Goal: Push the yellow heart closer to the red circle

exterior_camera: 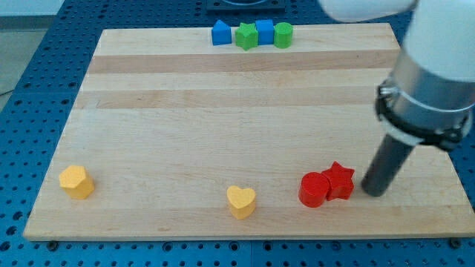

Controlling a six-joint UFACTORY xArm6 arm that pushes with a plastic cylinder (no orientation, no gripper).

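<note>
The yellow heart (241, 201) lies near the view's bottom edge of the wooden board, at the middle. The red circle (314, 189) lies to its right, touching a red star (340, 180) on its right side. My tip (372, 193) is just right of the red star, a small gap away, and far right of the yellow heart. The rod rises up and right to the arm's body at the view's right.
A yellow hexagon-like block (77, 182) sits at the bottom left. At the top edge stands a row: blue house-shaped block (220, 33), green star (246, 35), blue cube (264, 32), green cylinder (283, 35). The board (223, 111) lies on a blue perforated table.
</note>
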